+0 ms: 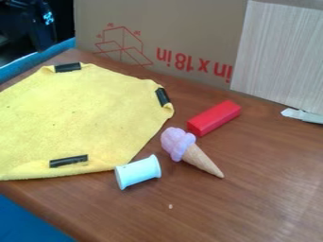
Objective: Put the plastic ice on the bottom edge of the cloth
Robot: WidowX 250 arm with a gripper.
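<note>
The plastic ice [178, 142] is a toy ice cream cone with pinkish-purple scoops and a tan cone. It lies on its side on the brown table, right of the cloth and apart from it, its scoops toward the upper left and its tip toward the lower right. The yellow cloth [82, 113] is spread over the left part of the table, with black strips on it near its top, right and bottom edges. Its bottom edge runs from the left side of the view to beside the white spool.
A white spool [138, 172] lies at the cloth's lower right corner, left of the cone. Just above the cone is a red block [214, 118]. A cardboard box [164, 38] and a pale panel [281, 52] stand behind. Dark equipment [35, 23] is at upper left.
</note>
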